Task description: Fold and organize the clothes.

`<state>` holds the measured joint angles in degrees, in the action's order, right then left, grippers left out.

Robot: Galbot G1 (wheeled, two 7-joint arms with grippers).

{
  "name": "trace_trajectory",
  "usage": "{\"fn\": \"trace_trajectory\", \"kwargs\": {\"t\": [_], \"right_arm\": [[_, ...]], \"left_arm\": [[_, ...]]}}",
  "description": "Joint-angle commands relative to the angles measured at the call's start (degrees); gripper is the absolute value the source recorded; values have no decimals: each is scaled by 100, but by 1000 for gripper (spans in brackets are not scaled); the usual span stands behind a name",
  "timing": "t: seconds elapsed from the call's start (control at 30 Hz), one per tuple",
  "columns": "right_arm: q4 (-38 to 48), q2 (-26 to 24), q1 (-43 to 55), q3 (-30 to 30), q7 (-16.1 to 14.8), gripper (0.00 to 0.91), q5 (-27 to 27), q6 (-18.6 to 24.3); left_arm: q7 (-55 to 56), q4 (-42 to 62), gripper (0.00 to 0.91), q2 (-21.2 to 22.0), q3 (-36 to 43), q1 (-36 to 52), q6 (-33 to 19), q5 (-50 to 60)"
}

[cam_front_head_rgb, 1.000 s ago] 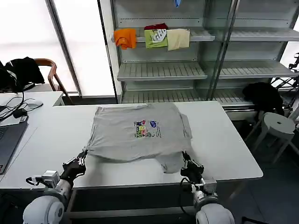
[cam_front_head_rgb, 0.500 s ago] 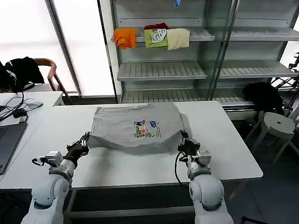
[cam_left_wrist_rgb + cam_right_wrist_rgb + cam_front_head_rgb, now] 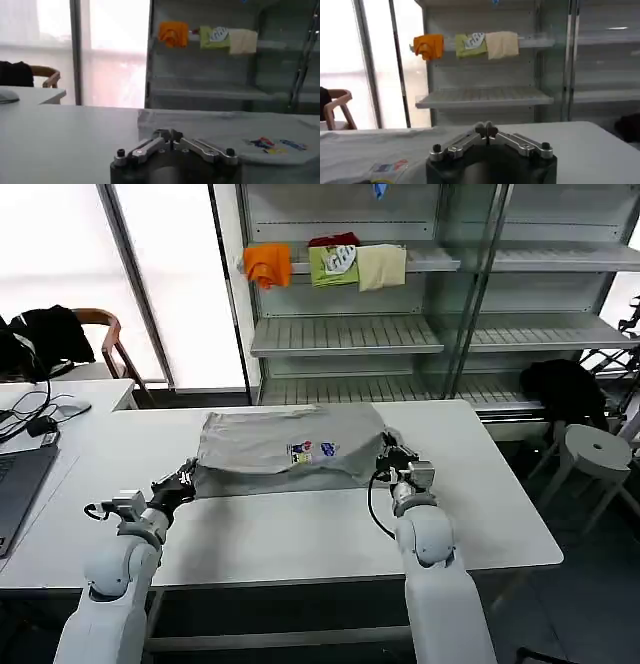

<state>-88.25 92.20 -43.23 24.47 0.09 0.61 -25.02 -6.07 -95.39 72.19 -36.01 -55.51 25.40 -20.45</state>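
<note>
A light grey T-shirt (image 3: 262,446) with a small multicolour chest print (image 3: 311,452) lies on the white table (image 3: 300,529), its near part lifted and folded back toward the far side. My left gripper (image 3: 187,476) is shut on the shirt's left near edge. At the shirt's right near edge, by the sleeve, my right gripper (image 3: 388,454) is shut on the cloth. In the left wrist view the closed left gripper (image 3: 170,134) points at the T-shirt (image 3: 225,125). The right wrist view has the right gripper (image 3: 485,129) closed, with the T-shirt (image 3: 360,145) beside it.
Orange (image 3: 268,264), green (image 3: 334,264) and cream (image 3: 382,266) folded cloths sit on a shelf behind the table. A laptop (image 3: 15,484) lies at the far left. A black garment (image 3: 45,334) hangs on a chair. A stool (image 3: 595,449) stands at the right.
Both grippers have moved away from the table's near edge toward the shelves, carrying the shirt's near hem up and over. The shirt now looks shorter, and the print sits near the fold.
</note>
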Motion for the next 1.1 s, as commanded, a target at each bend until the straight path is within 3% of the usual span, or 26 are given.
{"fn": "trace_trajectory", "kwargs": {"t": [0.03, 0.07, 0.1, 0.13, 0.17, 0.2, 0.43, 0.57, 0.73, 0.83, 1.0, 1.1], "right_arm": [[455, 93, 240, -23, -15, 0, 56, 17], [472, 107, 246, -17, -21, 0, 71, 18], [518, 127, 263, 0, -35, 0, 106, 24], [538, 134, 273, 8, -39, 0, 120, 26], [584, 136, 294, 14, -49, 393, 143, 38], [646, 135, 325, 28, -94, 907, 187, 62], [1002, 169, 496, 101, -201, 907, 488, 426], [1255, 249, 659, 203, -144, 907, 486, 787], [1277, 255, 807, 236, -40, 907, 394, 886], [1051, 204, 704, 224, 6, 907, 350, 656], [-241, -99, -147, 135, -142, 907, 314, -803], [-701, -255, -642, 199, -235, 907, 259, -822]], "left_arm": [[21, 393, 10, -24, 34, 263, -38, 54], [23, 414, 20, -31, 37, 282, -38, 58], [25, 449, 212, -38, 44, 303, -40, 64], [22, 472, 595, -49, 55, 320, -44, 70], [21, 498, 907, -60, 69, 334, -51, 79], [15, 518, 907, -66, 74, 344, -56, 91], [44, 562, 907, -76, 151, 366, -88, 231], [67, 482, 907, -41, 169, 351, -109, 232], [66, 358, 907, -45, 184, 295, -105, 228], [68, 254, 907, -51, 185, 199, -90, 238], [48, -26, 907, -128, 172, -121, 519, 575], [24, -78, 907, -177, 171, -264, 675, 702]]}}
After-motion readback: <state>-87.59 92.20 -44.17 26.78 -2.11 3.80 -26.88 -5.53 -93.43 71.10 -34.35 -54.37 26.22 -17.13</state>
